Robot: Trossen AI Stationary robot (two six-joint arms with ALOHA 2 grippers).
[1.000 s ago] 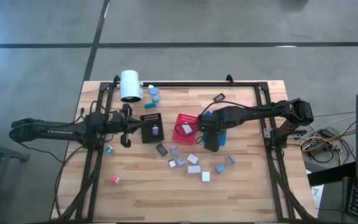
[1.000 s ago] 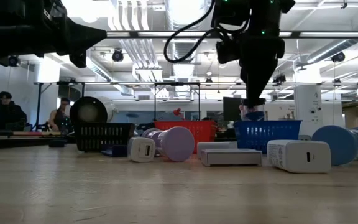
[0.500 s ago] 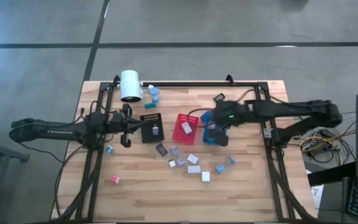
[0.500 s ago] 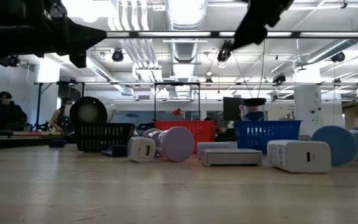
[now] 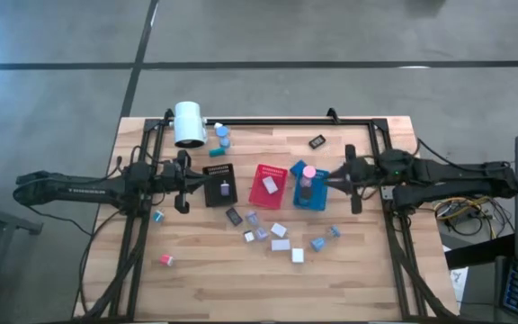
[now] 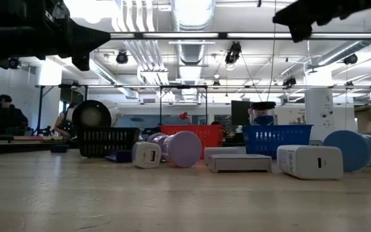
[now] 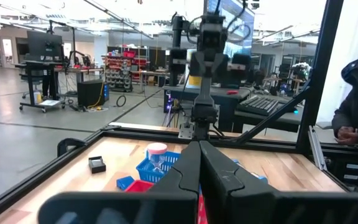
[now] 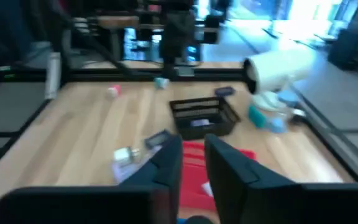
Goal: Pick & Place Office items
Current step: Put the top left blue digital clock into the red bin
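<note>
While both arms hang level over the table's two sides, here's the layout:
Table [image 5: 367, 270]: pale wood, black frame round it.
Left gripper [image 5: 184, 185]: just beside the black tray, fingers pressed flat together, holding nothing.
Right gripper [image 5: 350, 180]: near the blue tray, apart from it, fingers close with only a narrow slit, nothing held.
White cylinder [image 5: 188, 123]: lying at the far left corner.
Trays: black tray [image 5: 214, 191], red tray [image 5: 257, 175], blue tray [image 5: 317, 200], side by side mid-table.
Office items [image 5: 280, 231]: most are scattered loose in front of the trays.
Pink cap [image 5: 309, 171]: on a piece in the blue tray.
</note>
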